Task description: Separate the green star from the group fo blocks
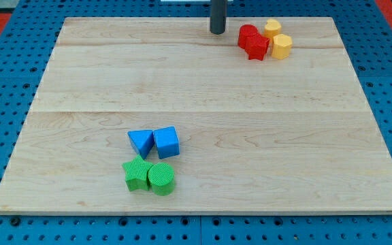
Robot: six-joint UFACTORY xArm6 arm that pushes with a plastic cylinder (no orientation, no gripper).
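Nearest the view's bottom, on the pale wooden board (pixel 203 136), sits the green star (pixel 136 173), ridged on its faces. The green cylinder (pixel 161 179) touches it on the view's right. Just above the star stands the blue triangular block (pixel 140 141), and the blue cube (pixel 167 142) lies up and to the right of the star, touching the triangular one. These four form one tight cluster. The board is made of light planks with a fine grain, and it holds all the blocks; it rests on a blue perforated surface (pixel 5 102).

Far from the star, toward the view's top right, two red blocks (pixel 252 41) and two yellow blocks (pixel 278 39) huddle together, their shapes hard to make out. The tip (pixel 217 32) of the dark rod rests just left of that red pair, well apart from the star, touching no block.
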